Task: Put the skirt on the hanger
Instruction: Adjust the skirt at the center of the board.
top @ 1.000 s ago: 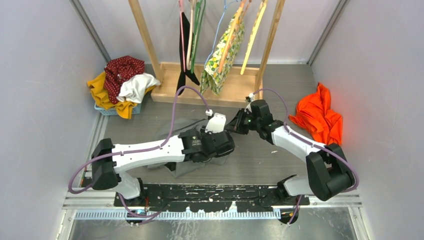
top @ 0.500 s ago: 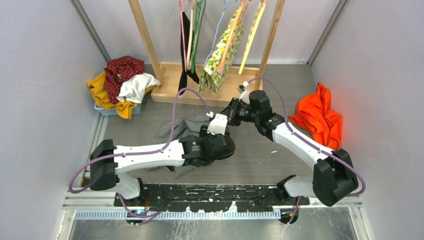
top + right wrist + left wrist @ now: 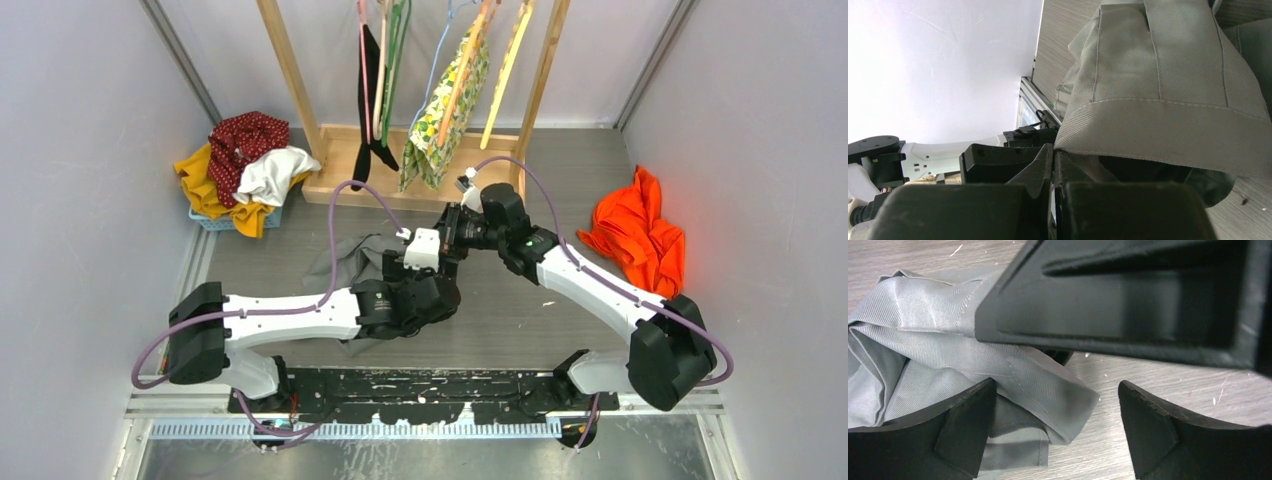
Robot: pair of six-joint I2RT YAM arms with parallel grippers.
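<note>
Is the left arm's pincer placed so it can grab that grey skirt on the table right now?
Probably yes. The left pincer is open just above the grey skirt, a fold lying between its fingers, with nothing in the way. The right pincer is shut on another edge of it.

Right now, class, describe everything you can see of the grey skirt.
The grey skirt is a woven, twill-looking cloth with stitched seams and a broad stitched band along one edge. It lies crumpled and folded on the wood-grain table, partly under the left arm. The right hand, shut, pinches a corner of the band and holds it raised. The left hand is open, its fingers on either side of a folded corner, not gripping.
</note>
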